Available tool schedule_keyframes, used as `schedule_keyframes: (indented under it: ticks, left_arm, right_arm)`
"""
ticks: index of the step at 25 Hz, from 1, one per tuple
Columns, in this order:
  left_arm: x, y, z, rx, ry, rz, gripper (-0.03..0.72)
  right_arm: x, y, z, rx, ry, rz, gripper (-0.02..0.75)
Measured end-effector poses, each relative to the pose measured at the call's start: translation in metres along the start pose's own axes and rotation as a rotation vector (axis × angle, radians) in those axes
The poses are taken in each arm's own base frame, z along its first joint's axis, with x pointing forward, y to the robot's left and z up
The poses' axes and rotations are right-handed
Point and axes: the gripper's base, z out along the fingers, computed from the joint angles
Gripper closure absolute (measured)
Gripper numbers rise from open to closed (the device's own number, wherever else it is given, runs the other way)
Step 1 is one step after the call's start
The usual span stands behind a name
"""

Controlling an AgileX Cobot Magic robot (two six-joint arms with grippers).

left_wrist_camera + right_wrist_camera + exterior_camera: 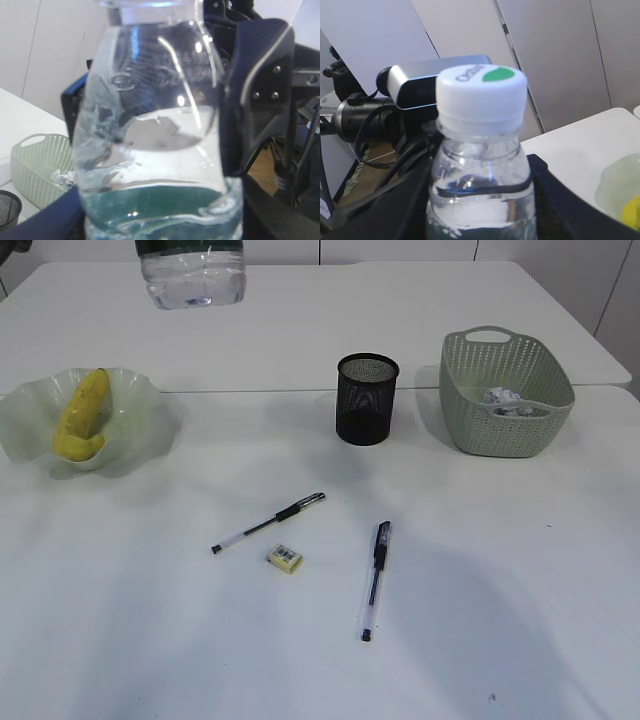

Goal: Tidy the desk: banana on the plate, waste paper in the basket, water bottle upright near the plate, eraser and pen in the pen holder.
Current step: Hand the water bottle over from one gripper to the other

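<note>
**Friend:** What can you see from the front?

**Me:** The water bottle (pixel 190 275) hangs in the air at the top left, over the far part of the worktop (pixel 480 640), with its bottom pointing down. My claws are out of the picture there. The banana (pixel 82 415) lies in the plate (pixel 150 430) on the left. The pen holder (pixel 367 398) stands in the middle. The basket (pixel 505 390) is on the right, and the waste paper (pixel 503 397) is inside it. The black pen (pixel 270 523) and the blue pen (pixel 375 580) lie flat near the front, with the eraser (pixel 284 558) between them, touching neither

**Friend:** And from your left wrist?

**Me:** The bottle fills almost the whole picture. It sits inside my left claw (pixel 165 90), with a dark finger on each side. The finger (pixel 255 95) on the right of the picture looks pressed to it. I cannot tell if this claw is really squeezing. Low on the left I see the basket, the paper and a bit of the pen holder

**Friend:** And your right wrist?

**Me:** My right claw (pixel 482 210) is closed around the bottle, high on its body. The white cap (pixel 481 95) points up. At the right edge I see a bit of the plate and some yellow banana
</note>
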Motion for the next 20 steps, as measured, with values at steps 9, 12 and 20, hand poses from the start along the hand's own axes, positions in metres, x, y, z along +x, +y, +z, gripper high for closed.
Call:
schedule_keyframes:
  ticks: [9, 12, 20]
  left_arm:
    - [0.0000, -0.0003, 0.0000, 0.003, 0.000, 0.000, 0.273]
    - [0.0000, -0.0003, 0.0000, 0.004, 0.000, 0.000, 0.274]
    - [0.0000, -0.0005, 0.0000, 0.005, 0.000, -0.001, 0.274]
  right_arm:
    - [0.0000, 0.0000, 0.0000, 0.000, 0.000, 0.000, 0.376]
    - [0.0000, 0.0000, 0.0000, 0.000, 0.000, 0.000, 0.375]
    - [0.0000, 0.0000, 0.0000, 0.000, 0.000, 0.000, 0.375]
